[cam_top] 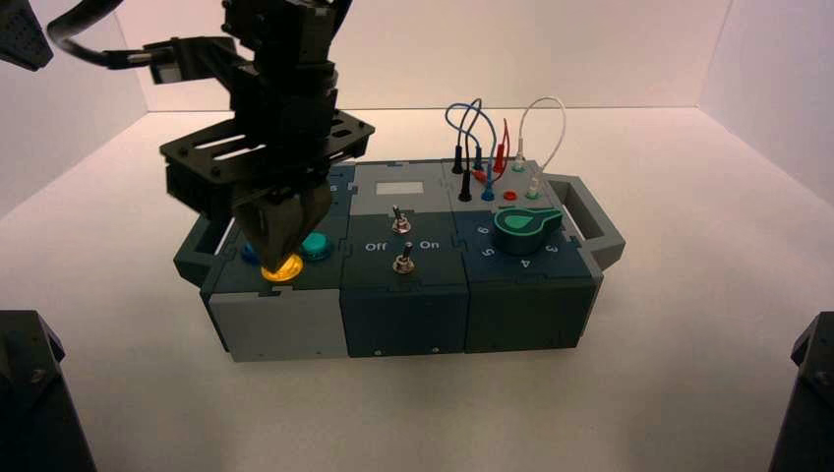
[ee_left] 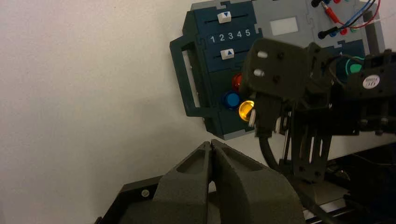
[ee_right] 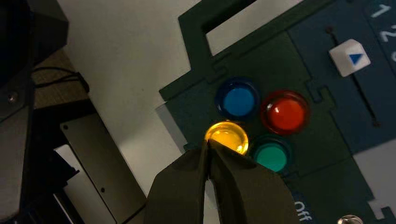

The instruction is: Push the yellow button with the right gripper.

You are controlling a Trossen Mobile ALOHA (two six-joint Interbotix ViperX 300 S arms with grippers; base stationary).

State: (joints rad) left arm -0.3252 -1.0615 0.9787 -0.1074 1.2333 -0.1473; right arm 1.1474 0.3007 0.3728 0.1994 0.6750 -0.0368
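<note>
We've got our right pincer [ee_right: 208,141] closed to a point, nothing gripped — its tips sit right at the yellow button [ee_right: 227,137], at the box's near left corner. The blue [ee_right: 238,101], red [ee_right: 285,112] and teal [ee_right: 272,156] buttons are just beside those tips. Our left pincer [ee_left: 211,141] — closed, empty — hangs well apart from it.
</note>
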